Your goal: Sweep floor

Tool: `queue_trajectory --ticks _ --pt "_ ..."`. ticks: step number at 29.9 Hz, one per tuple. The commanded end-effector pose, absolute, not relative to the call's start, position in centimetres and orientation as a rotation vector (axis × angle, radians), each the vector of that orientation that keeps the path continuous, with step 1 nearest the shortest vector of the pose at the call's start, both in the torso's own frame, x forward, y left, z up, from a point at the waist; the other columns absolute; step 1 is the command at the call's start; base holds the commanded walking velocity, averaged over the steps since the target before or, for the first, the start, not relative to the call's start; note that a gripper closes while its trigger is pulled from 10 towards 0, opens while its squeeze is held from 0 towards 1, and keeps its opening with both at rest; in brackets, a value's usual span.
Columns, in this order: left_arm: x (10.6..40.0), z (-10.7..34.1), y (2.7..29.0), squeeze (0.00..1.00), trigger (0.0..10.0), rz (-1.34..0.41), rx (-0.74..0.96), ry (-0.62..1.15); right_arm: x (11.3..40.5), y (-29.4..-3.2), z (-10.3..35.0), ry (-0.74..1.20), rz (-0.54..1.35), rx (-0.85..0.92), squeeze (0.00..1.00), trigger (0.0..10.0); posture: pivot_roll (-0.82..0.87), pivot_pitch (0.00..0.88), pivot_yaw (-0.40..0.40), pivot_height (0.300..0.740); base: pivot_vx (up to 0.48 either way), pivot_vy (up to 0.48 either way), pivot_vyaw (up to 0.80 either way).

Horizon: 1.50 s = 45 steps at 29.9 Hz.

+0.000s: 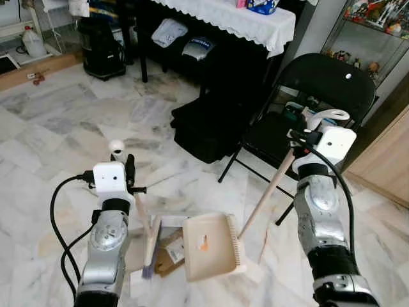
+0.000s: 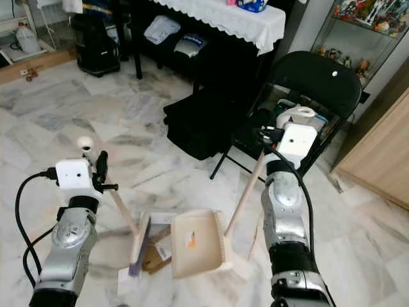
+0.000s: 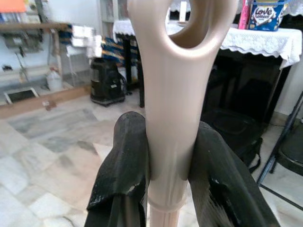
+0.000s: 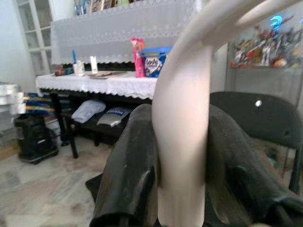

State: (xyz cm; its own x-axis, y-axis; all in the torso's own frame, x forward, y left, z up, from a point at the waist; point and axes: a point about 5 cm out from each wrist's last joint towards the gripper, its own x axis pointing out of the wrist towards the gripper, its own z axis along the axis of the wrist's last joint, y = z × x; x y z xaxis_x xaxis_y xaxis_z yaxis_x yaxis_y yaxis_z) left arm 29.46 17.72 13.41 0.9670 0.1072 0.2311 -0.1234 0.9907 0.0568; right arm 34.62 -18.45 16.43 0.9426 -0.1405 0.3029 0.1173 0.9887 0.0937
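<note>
The left gripper (image 3: 168, 156) is closed on the beige handle of the broom (image 1: 151, 240), its two black fingers (image 3: 124, 161) pressing the shaft from both sides just under the hanging hole. The right gripper (image 4: 182, 156) is closed in the same way on the curved top of the dustpan handle (image 1: 267, 192). In the lower centre of the left eye view the broom head rests on the marble floor (image 1: 57, 128), just left of the beige dustpan (image 1: 213, 246), and some pieces of cardboard and paper (image 1: 171, 251) lie between and under them. I think the main risk is that both grips are at the very top of long handles, so a small turn of a wrist could swing the lower end widely; the broom may push the paper past the pan, or the pan may lift from the floor and let the scraps slide under it. The smooth handles could also rotate between the fingers. In the right of the frame a black folding chair (image 1: 319, 89) stands just behind the dustpan handle, and its legs could catch it. A black bag (image 1: 204, 128) lies further back at centre, under the table with a white cloth (image 1: 236, 19) at the top.
</note>
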Motion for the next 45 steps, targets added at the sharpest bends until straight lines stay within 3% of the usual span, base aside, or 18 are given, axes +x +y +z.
queue_trajectory --ticks 1,38,45 --pt "29.42 14.28 17.75 0.0 10.0 0.117 0.081 -0.272 34.67 -18.59 17.41 -0.355 -0.138 0.085 0.0 10.0 0.09 0.1 -0.114 0.74 0.0 0.0 0.0" --pt "29.34 14.19 18.0 0.0 10.0 0.129 0.078 -0.264 34.6 -18.55 17.32 -0.35 -0.138 0.091 0.0 10.0 0.09 0.101 -0.113 0.74 0.0 0.0 -0.08" --pt "29.38 14.23 17.98 0.0 10.0 0.129 0.076 -0.268 34.68 -18.44 17.25 -0.345 -0.133 0.107 0.0 10.0 0.09 0.096 -0.113 0.74 0.273 0.0 -0.42"
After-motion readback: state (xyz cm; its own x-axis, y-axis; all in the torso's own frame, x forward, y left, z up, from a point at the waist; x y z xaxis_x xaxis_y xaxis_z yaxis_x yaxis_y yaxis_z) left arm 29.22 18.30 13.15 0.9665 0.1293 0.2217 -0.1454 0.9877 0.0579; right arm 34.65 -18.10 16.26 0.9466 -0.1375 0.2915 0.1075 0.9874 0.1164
